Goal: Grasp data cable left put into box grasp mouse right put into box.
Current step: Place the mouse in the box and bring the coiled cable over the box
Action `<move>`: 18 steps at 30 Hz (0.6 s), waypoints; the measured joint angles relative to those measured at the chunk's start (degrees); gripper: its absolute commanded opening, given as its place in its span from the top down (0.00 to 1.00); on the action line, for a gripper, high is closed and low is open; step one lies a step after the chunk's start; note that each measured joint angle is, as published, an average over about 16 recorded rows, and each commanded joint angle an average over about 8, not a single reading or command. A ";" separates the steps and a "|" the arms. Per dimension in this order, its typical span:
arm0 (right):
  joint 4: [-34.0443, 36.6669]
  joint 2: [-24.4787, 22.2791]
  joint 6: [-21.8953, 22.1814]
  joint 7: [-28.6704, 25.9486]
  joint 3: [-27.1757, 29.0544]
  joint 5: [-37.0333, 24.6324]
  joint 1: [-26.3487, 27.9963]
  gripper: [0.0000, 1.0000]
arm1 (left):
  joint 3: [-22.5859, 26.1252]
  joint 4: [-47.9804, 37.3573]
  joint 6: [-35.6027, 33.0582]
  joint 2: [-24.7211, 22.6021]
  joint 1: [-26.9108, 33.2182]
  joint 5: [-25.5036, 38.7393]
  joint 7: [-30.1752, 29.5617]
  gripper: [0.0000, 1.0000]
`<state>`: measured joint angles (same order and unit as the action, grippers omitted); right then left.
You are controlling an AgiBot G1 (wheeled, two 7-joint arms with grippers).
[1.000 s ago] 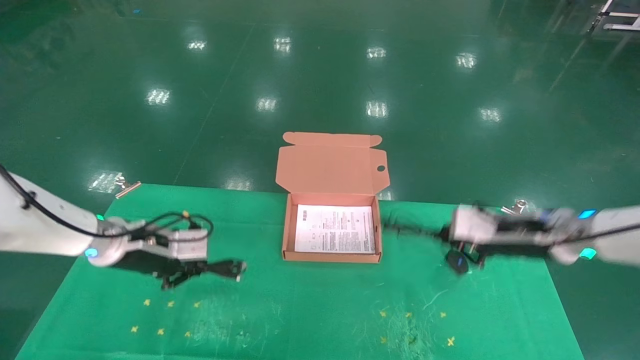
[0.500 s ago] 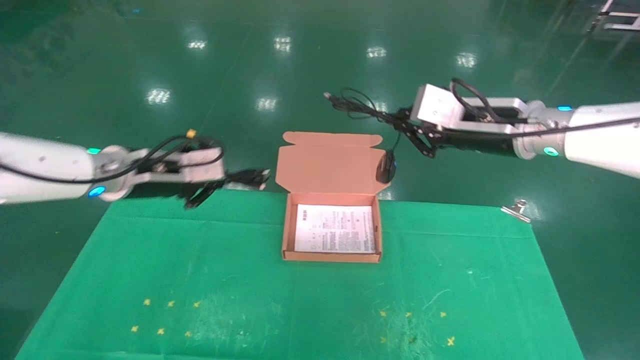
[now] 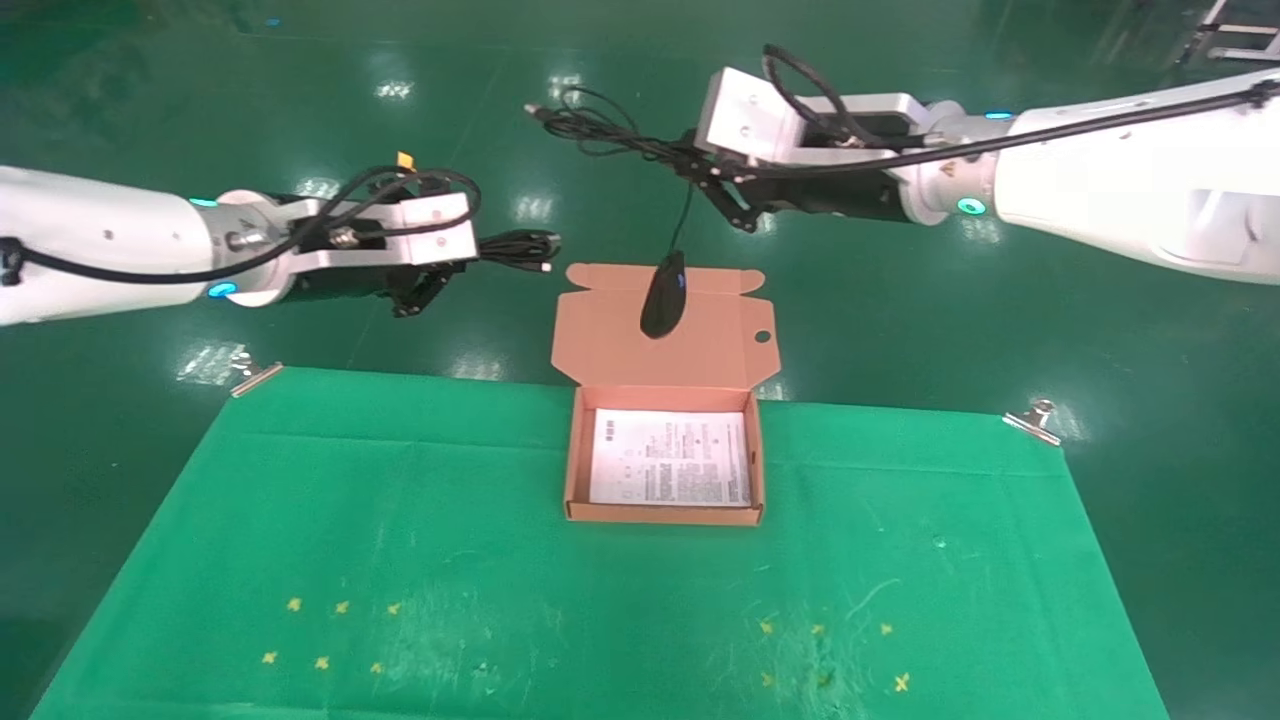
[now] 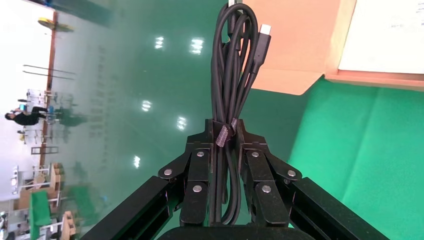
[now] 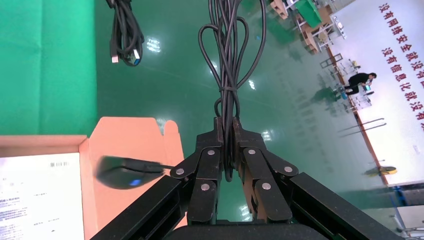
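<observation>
The data cable [image 3: 517,246], a narrow black bundle, sticks out of my left gripper [image 3: 468,256], which is shut on it in the air left of the box lid [image 3: 620,345]. The left wrist view shows the bundle [image 4: 235,60] pinched in that gripper [image 4: 225,129]. My right gripper [image 3: 692,162] is shut on the mouse's coiled cord [image 3: 600,125], high behind the box. The mouse [image 3: 662,295] dangles on its cord in front of the lid, above the open box [image 3: 570,480] with its white sheet [image 3: 670,460]. In the right wrist view the mouse [image 5: 122,172] hangs beside the gripper [image 5: 226,125].
The box stands on a green cloth table [image 3: 480,590] near its far edge. Metal clips [image 3: 255,375] [image 3: 1035,418] hold the cloth's far corners. Yellow cross marks [image 3: 330,630] [image 3: 830,650] lie near the front. Shiny green floor lies beyond.
Both arms have risen off the table with their loads. The right swung left, so the dangling mouse now hangs before the lid. The left carried the data cable higher.
</observation>
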<state>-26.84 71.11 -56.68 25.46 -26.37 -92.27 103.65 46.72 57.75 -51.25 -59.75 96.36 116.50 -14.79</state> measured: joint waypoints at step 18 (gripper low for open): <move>2.39 2.46 1.12 1.45 -0.64 -0.38 -2.27 1.00 | 1.76 0.32 -1.79 1.20 -1.82 5.30 -4.57 1.00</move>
<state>-24.45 73.57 -55.56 26.91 -27.01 -92.66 101.38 48.48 58.07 -53.04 -58.55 94.54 121.80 -19.36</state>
